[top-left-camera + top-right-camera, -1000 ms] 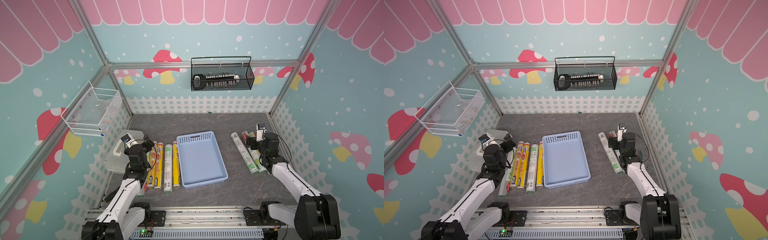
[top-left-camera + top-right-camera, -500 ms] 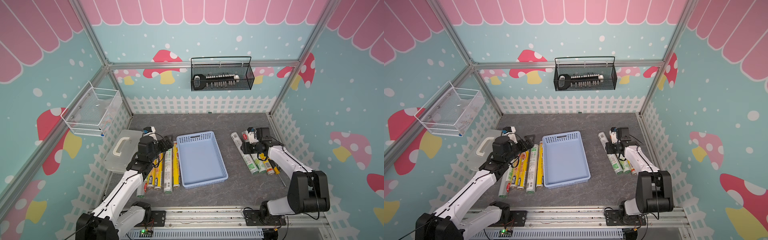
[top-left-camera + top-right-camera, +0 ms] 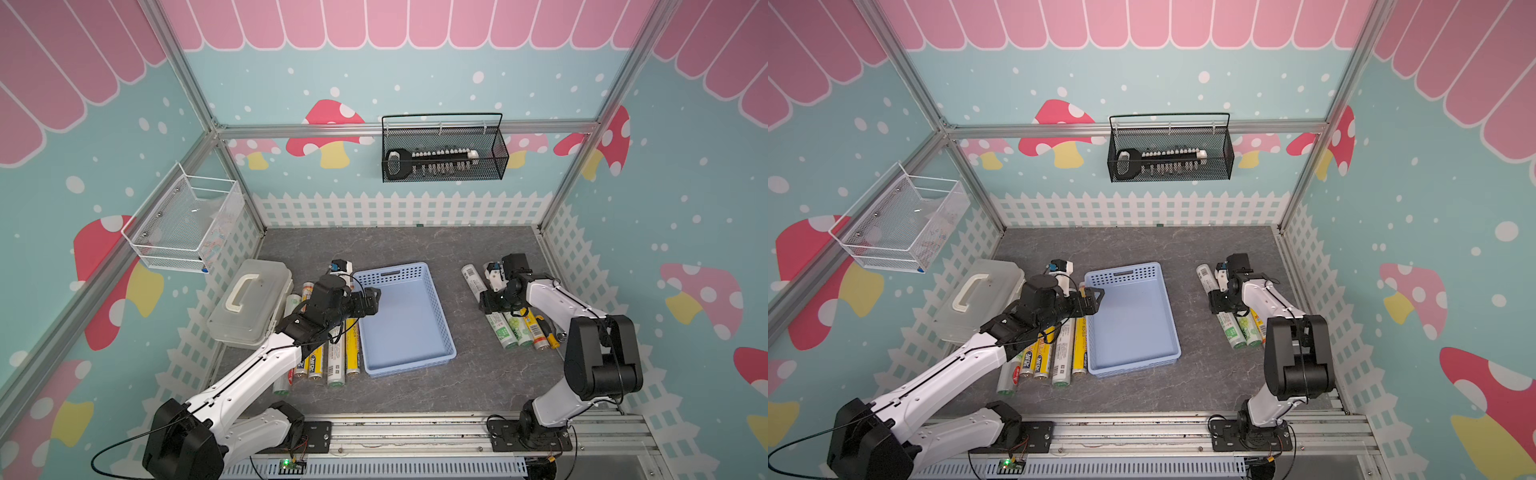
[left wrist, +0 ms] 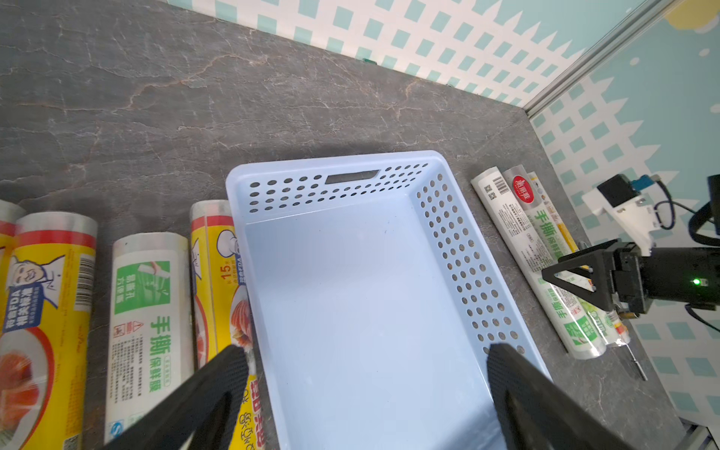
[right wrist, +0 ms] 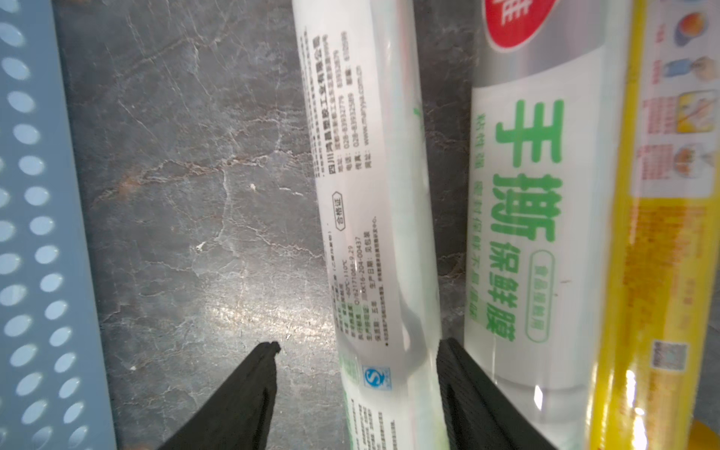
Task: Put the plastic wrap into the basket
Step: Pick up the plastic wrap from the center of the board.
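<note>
While all the plastic wrap lies on the grey stone-patterned tabletop [image 5: 187, 202] and the shallow light blue perforated plastic basket [image 3: 441, 314] holds nothing, the coming move turns on how the right gripper [image 5: 358, 343] sits over one slim white roll [image 5: 370, 195] with small grey print. That roll is the one in the right-hand group nearest the basket, with a strip of bare tabletop between it and the basket's wall. Its long axis runs roughly along the basket's long side, and the fingers are set across that axis, one on each side. The jaws are partly apart and not clamped. One finger sits in the narrow gap between this roll and its neighbour, a clear roll [image 5: 522, 202] with large green characters. The other finger stands clear of the white roll over bare tabletop. Closing would likely centre the roll, though the neighbour and the yellow-labelled roll [image 5: 670, 253] beyond leave little room. The left gripper [image 4: 366, 350] hangs wide and empty above the basket's edge, beside the row of yellow and white rolls [image 3: 334, 361] on that side, so the right arm is plainly nearer this roll.
</note>
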### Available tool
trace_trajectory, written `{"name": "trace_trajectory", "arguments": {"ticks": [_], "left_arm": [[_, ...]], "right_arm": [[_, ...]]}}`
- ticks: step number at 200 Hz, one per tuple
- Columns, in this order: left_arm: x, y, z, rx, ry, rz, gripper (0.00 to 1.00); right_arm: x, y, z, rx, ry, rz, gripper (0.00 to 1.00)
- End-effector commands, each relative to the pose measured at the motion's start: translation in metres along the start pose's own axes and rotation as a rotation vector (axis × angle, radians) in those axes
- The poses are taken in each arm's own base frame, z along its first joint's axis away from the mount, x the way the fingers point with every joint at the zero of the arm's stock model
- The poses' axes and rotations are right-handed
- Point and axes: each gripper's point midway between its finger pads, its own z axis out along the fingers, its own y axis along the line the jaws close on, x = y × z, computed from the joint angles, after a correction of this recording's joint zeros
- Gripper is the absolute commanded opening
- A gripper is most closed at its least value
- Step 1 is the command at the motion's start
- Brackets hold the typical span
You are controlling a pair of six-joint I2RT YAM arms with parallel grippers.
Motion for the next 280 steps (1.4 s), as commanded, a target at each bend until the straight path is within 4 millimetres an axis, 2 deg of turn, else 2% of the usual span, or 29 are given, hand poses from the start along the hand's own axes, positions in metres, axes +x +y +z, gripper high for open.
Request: {"name": "trace_trajectory", "arguments": {"ticks": [1,83,138,198,222,243,264,280], "left_arm": [[-0.014,-0.006,-0.007,-0.002,-0.036,0.022,0.99],[-0.026,-0.015,-0.018,0.03,-0.074,0.02,0.99],[-0.023,-0.025,-0.011,0.061,-0.042,0.025,0.99],[-0.011,-0.039,0.001,0.078,0.011,0.049,0.99],[-0.002,-0.06,0.011,0.124,0.055,0.087,0.99],[0.0,-0.099,0.024,0.194,0.092,0.132,0.99],[0.011,-0.134,0.048,0.22,0.151,0.153,0.99],[0.023,-0.153,0.068,0.214,0.201,0.155,0.99]], "right_arm": [[0.006,-0.002,0.005,0.022,0.05,-0.029,0.68],[0.015,0.003,0.026,0.014,0.133,-0.076,0.69],[0.017,0.006,0.042,0.022,0.19,-0.104,0.72],[0.016,0.005,0.052,0.036,0.213,-0.118,0.65],[0.015,0.006,0.049,0.035,0.199,-0.113,0.61],[0.01,0.011,0.046,0.014,0.167,-0.108,0.6],[0.008,0.016,0.046,-0.008,0.146,-0.101,0.59],[0.009,0.016,0.047,-0.01,0.14,-0.097,0.57]]}}
